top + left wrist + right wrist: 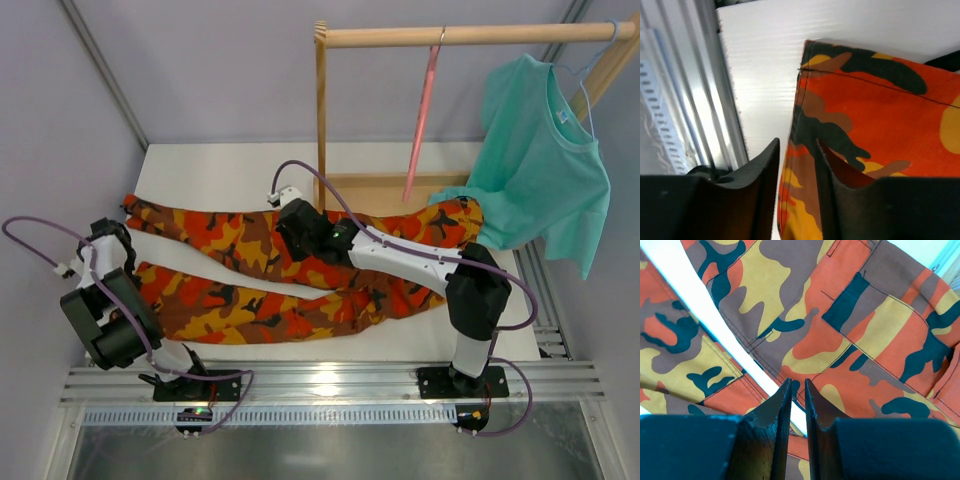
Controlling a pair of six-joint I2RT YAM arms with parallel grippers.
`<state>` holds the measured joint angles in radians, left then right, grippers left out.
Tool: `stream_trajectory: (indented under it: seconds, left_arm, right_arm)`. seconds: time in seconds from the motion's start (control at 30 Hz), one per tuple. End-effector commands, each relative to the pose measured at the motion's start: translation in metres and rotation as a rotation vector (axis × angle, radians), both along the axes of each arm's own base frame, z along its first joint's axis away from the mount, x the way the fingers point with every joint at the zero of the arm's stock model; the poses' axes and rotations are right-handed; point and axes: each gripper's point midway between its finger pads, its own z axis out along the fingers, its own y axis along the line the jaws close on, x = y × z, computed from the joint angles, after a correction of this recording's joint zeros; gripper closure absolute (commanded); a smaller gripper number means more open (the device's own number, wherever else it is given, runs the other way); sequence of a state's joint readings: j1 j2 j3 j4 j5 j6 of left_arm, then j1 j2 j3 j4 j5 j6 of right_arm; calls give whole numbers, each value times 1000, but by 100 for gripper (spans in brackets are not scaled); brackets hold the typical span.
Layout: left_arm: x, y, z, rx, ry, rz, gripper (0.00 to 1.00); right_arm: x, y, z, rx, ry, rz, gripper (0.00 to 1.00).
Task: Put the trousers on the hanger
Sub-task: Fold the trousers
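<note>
Two arms reach over a white desk (230,165) where the trousers (250,310) lie flat. The waist lies at the right, and both legs run leftward with a strip of bare desk between them. The waist end sits just beside the hem of a teal T-shirt (540,150), which hangs on a light-blue hanger (590,70) from the wooden rail (470,35) at the back.

The hanger (425,120), thin and pink, dangles by its hook from that same rail. It is left of the shirt, above the far side of the desk and well apart from both hands.

The left hand (797,142) is at the cuff end of the legs, near the desk's left edge. Its fingers stand parted, and the stitched hem of one leg shows in the gap between them. From here I cannot say whether either finger touches the cloth.

The right hand (798,382) is held above the upper leg, roughly midway along the trousers. Its two fingers are drawn nearly together, leaving only a thin slit. The tips hover above the cloth right at the inner edge of that leg, beside the white strip. No fold is pinched in the slit.
</note>
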<state>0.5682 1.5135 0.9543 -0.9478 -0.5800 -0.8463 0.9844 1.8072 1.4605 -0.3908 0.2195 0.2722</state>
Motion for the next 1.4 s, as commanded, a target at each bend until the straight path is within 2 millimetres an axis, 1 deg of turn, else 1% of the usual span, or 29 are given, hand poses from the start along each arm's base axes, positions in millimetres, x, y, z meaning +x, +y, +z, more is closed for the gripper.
stream_trajectory:
  seconds: [0.0,0.03,0.07,0.1,0.13,0.17,0.2,0.23,0.27,0.3,0.33,0.37,0.4,0.43,0.5,0.53,0.6,0.67,0.77,0.8,0.87,0.9,1.03,1.2,1.23,1.3,1.33,1.37]
  left_arm:
    - [37,6,23,24,-161,-62,62]
    - [51,1,26,5,-222,-106,60]
    - [58,0,32,22,-252,-136,56]
    - [68,-6,44,46,-307,-174,54]
    - [79,-5,50,63,-367,-189,52]
    - [89,-11,52,32,-429,-199,52]
    - [99,-13,55,22,-477,-206,52]
    - [113,-14,56,11,-536,-217,52]
    - [127,-23,56,-41,-597,-241,53]
    - [137,-26,55,-59,-630,-243,54]
    - [143,-28,46,-82,-627,-241,55]
    - [157,-25,47,-74,-673,-250,54]
    - [166,-29,43,-103,-697,-251,55]
    - [172,-29,31,-126,-687,-244,56]
    - [189,-28,27,-140,-710,-249,60]
    - [197,-24,21,-141,-696,-258,61]
    - [206,-19,21,-105,-670,-265,61]
    - [221,-16,21,-102,-690,-270,59]
    - [233,-6,21,-76,-701,-254,57]
    - [234,-4,21,-69,-694,-247,57]
    - [236,0,16,-61,-687,-231,57]
    - [242,2,12,-66,-683,-230,57]
    - [247,1,-5,-107,-647,-205,59]
    - [249,0,-20,-119,-642,-174,60]
    - [249,-1,-27,-126,-631,-171,60]
    - [253,1,-28,-125,-637,-168,61]
    - [254,1,-34,-132,-628,-164,61]
    - [258,3,-33,-126,-633,-165,61]
  right_arm:
    - [4,8,7,32,-4,1,80]
    - [5,8,5,28,-1,2,80]
    - [5,8,4,27,-1,2,80]
    - [5,9,4,31,-1,2,80]
    - [4,10,2,31,3,3,80]
    - [4,10,1,32,7,3,80]
    - [4,11,0,39,6,3,80]
    - [3,14,-1,51,13,6,80]
    - [2,13,-4,51,18,7,80]
    - [2,16,-5,60,19,11,80]
    - [1,16,-6,62,25,14,80]
    - [1,16,-9,59,27,17,80]
    - [0,17,-10,58,29,21,80]
    - [1,16,-10,53,24,18,80]
    - [2,16,-10,46,17,18,80]
    - [2,15,-9,47,18,20,80]
    - [-1,17,-6,64,28,29,80]
    - [-7,21,-5,90,51,54,80]
    - [-10,23,-3,114,61,58,80]
    - [-9,24,-2,117,58,57,80]
    - [-8,24,1,121,50,55,80]
    - [-7,22,2,114,43,49,80]
    - [-4,22,12,119,15,46,80]
    - [1,21,16,115,-1,33,80]
    - [1,21,15,112,2,33,80]
    - [0,22,15,112,2,35,80]
    - [0,22,16,115,3,33,80]
    - [1,22,15,115,3,34,80]
